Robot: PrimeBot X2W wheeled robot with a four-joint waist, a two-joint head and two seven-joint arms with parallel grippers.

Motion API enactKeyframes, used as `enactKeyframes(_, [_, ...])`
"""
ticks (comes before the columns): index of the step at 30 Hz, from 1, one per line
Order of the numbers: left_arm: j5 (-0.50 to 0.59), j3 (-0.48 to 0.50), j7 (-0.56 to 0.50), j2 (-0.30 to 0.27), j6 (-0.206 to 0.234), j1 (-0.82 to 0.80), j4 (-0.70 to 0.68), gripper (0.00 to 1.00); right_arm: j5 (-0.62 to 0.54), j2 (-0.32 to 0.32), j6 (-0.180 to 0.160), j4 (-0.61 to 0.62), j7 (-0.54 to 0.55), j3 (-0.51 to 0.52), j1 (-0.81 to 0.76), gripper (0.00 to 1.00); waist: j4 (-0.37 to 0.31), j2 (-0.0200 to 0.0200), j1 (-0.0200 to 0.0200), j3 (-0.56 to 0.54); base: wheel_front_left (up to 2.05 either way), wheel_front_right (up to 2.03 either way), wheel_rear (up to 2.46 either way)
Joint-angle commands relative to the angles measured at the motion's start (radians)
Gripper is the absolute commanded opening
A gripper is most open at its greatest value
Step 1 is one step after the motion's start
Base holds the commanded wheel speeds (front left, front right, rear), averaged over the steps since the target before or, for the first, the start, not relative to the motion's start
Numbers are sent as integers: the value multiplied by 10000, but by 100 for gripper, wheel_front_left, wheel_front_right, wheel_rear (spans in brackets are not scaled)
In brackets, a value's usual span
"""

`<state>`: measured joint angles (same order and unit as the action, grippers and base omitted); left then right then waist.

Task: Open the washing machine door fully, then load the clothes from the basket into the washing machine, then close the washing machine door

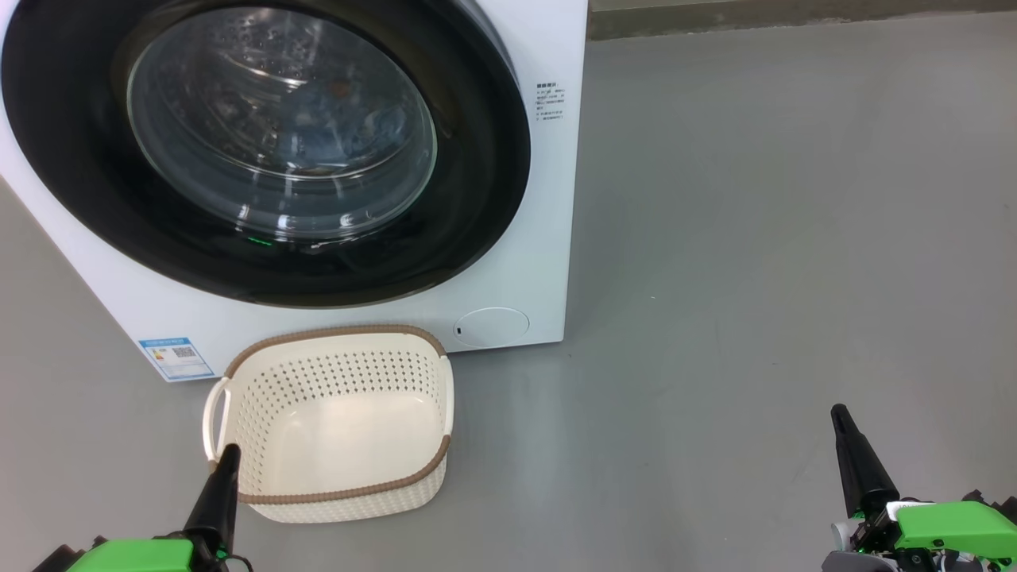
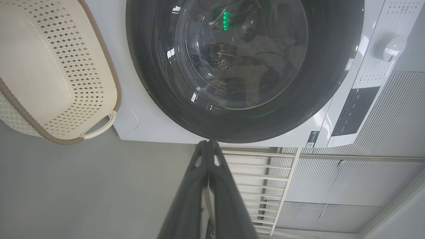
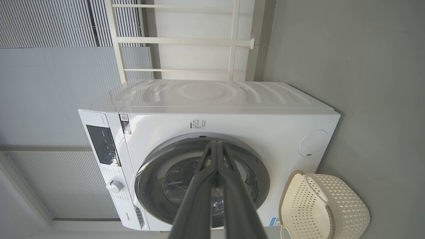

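Seemingly finished: left gripper [image 1: 230, 451] by the empty basket [image 1: 334, 332], right gripper [image 1: 838, 411] farther off, both closed, empty; we should confirm the door [image 1: 79, 199] latched.

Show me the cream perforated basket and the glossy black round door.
Cream perforated basket [image 1: 334, 377]: head view, perforated back wall.
Glossy black round door [image 1: 485, 159]: head view, black ring right of glass.

front: washing machine door [image 1: 79, 175] shut, bars the way in
below door: basket [image 1: 342, 332] just in front of washing machine [image 1: 548, 262]
free: floor [image 1: 755, 238] right of both
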<state>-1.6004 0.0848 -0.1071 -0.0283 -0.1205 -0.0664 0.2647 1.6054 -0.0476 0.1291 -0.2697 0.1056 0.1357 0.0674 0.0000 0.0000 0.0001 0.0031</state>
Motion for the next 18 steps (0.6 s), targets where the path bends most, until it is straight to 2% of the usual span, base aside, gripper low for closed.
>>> enactKeyframes(1, [-84, 287, -59, -219, -102, -417, -193, 0, 31, -34, 16, 250, 76, -219, 406, 0, 0, 0, 0, 0, 0, 0, 0])
enactKeyframes(18, [-84, 287, -59, -219, -102, -417, -193, 0, 29, -32, 16, 249, 79, -216, 406, 0, 0, 0, 0, 0, 0, 0, 0])
